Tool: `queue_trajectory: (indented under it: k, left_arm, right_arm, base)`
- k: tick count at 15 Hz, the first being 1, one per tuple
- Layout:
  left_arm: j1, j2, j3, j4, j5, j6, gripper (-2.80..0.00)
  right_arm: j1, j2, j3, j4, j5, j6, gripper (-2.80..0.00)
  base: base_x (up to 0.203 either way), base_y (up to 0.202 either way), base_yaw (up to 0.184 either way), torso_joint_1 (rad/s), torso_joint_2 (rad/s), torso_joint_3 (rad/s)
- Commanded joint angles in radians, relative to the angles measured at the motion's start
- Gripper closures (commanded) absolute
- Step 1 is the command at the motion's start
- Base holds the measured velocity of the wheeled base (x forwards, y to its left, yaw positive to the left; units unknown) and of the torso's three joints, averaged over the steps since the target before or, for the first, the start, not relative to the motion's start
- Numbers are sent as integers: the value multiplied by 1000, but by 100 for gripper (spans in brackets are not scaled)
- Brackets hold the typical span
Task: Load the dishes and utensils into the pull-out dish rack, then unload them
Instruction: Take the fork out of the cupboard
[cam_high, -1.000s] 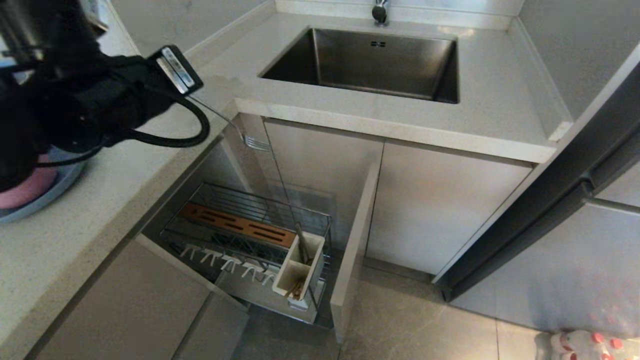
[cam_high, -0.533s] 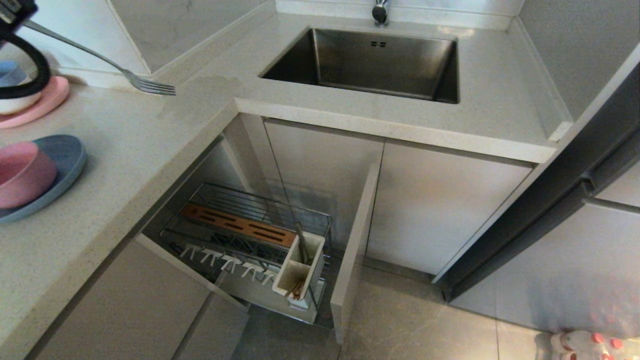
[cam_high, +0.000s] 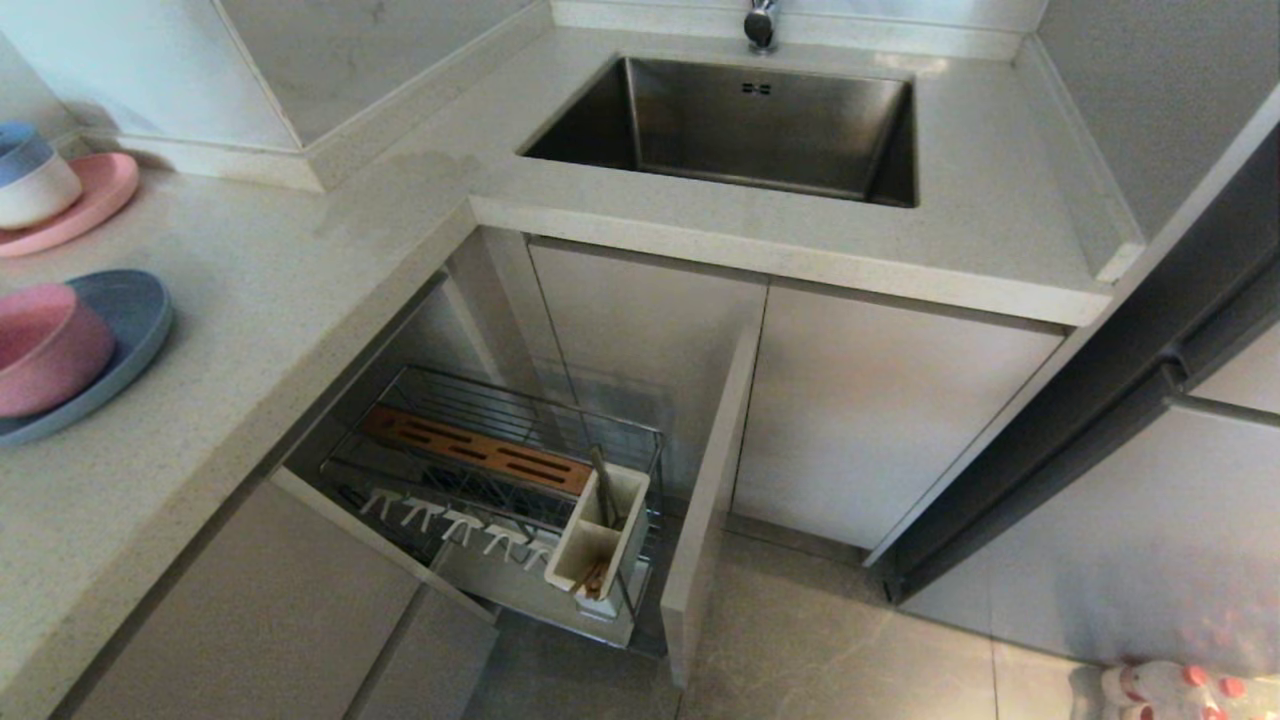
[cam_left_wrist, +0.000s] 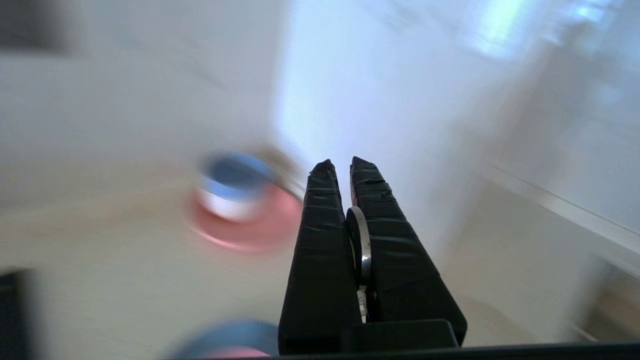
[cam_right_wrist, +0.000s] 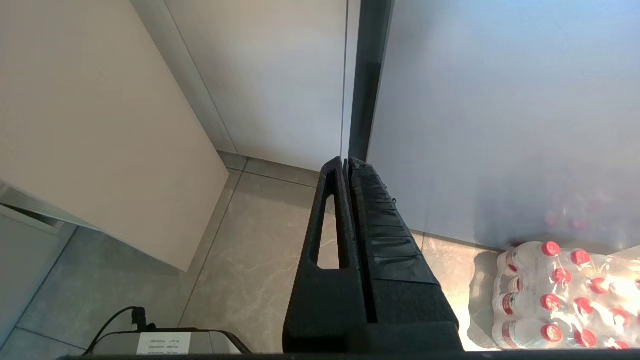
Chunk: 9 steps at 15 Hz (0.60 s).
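We swing our left hand (cam_left_wrist: 345, 172) away over the bench (cam_high: 300, 270), clamped on the silver fork (cam_left_wrist: 361, 245) we just lifted from the rack (cam_high: 500, 480). Now we can set it down. Our right hand (cam_right_wrist: 346, 167) rests closed.

The left tool (cam_left_wrist: 340, 167) is showing two long black fingers (cam_left_wrist: 320, 260), each tapering from a broad base to a narrow, slightly ragged tip. Their outer faces are looking wrapped in matte black tape, with faint cross ridges running along the length. A flat black bar is spanning the base just behind them.

The right tool (cam_right_wrist: 346, 162) is showing the same black wedge shape. One finger (cam_right_wrist: 325, 235) is carrying a long slot cut through its middle, while the other (cam_right_wrist: 385, 235) is wearing ridged, taped padding with small creases.
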<state>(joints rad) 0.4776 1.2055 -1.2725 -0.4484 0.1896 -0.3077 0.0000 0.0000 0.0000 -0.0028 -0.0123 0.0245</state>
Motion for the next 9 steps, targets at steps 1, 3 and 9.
queue_trajectory:
  k: [1, 3, 9]
  left_arm:
    - [72, 4, 40, -42, 2, -4, 0]
    - [153, 34, 54, -68, 1, -33, 0]
    - [246, 217, -36, -38, -38, -171, 0]
  right_arm:
    - [0, 1, 0, 0, 0, 0, 0]
    - [0, 0, 0, 0, 0, 0, 0]
    - [0, 0, 0, 0, 0, 0, 0]
  base:
    - [0, 0, 0, 0, 0, 0]
    - [0, 0, 0, 0, 0, 0]
    - [0, 0, 0, 0, 0, 0]
